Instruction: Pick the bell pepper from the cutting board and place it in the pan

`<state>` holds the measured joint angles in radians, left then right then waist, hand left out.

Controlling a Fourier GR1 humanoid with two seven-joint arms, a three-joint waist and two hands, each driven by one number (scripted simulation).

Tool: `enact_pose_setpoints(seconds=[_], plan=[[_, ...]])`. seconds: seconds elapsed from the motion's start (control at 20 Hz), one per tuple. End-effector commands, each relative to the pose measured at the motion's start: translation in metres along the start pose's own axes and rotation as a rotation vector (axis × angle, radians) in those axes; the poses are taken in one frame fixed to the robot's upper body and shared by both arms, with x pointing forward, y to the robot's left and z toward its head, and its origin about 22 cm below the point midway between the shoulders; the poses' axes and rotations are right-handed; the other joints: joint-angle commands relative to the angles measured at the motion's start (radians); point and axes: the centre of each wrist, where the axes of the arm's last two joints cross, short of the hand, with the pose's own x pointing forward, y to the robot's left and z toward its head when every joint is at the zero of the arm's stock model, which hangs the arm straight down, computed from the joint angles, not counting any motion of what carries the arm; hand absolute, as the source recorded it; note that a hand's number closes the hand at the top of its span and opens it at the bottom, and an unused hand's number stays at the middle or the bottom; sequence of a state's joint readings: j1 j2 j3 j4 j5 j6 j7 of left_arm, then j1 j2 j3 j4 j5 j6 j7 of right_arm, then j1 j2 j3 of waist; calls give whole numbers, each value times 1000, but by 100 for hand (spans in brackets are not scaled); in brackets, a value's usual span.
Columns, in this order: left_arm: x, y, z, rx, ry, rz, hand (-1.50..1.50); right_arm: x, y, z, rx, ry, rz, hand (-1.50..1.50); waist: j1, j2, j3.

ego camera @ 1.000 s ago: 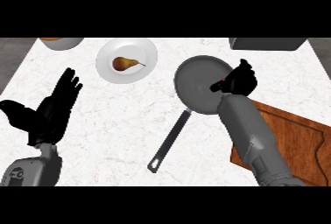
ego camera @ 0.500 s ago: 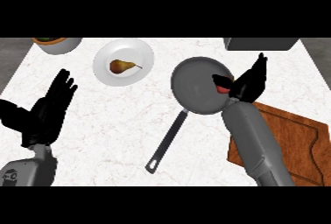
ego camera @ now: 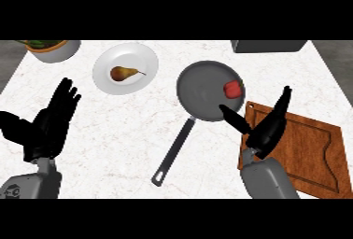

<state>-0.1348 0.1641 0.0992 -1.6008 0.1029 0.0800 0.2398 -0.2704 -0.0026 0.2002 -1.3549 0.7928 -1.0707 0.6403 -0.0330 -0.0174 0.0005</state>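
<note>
— So, where is the bell pepper (ego camera: 234,88)?

— In the pan (ego camera: 200,91), lying by its right rim. From the right hand (ego camera: 265,131) it sits just beyond the thumb and to the left of the fingertips, apart from both.

— And that hand, is it holding anything?

— No, it is spread wide with nothing in it. The fingers (ego camera: 281,101) are straight and point away from the robot, and the thumb sticks out to the left, its tip showing over the pan's near rim. Whether it touches the rim, I cannot tell. The palm is over the left edge of the cutting board (ego camera: 310,144), which stretches off to the hand's right.

— The pan's handle (ego camera: 172,156)?

— It runs down to the left of that wrist, well apart from it.

— The other hand?

— The left hand (ego camera: 45,128) rests at the left side, fingers up and apart, gripping nothing. Beyond its fingertips and to the right stands a white plate (ego camera: 141,58) with a pear (ego camera: 123,73) on it. Straight beyond the hand, in the far corner, is a pale pot with a green plant in it.
</note>
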Motion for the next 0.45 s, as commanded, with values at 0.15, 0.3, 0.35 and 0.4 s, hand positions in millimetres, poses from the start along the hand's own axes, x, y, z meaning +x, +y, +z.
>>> enact_pose_setpoints(seconds=[0.15,0.3,0.35,0.4], plan=[[21,8,1,-2,-25,-12,0,-17,-80,75,-19,-11,-82,-150,13,9,-1],[6,15,-10,-32,-33,-4,0,-17,-89,67,-50,-16,-47,-150,27,16,-1],[9,-10,-17,-22,-32,-8,0,-20,-99,95,-43,-31,-52,-150,19,16,-1],[-8,0,-12,-32,-20,-2,0,-19,-105,85,-35,-44,-61,-150,25,16,-1]])
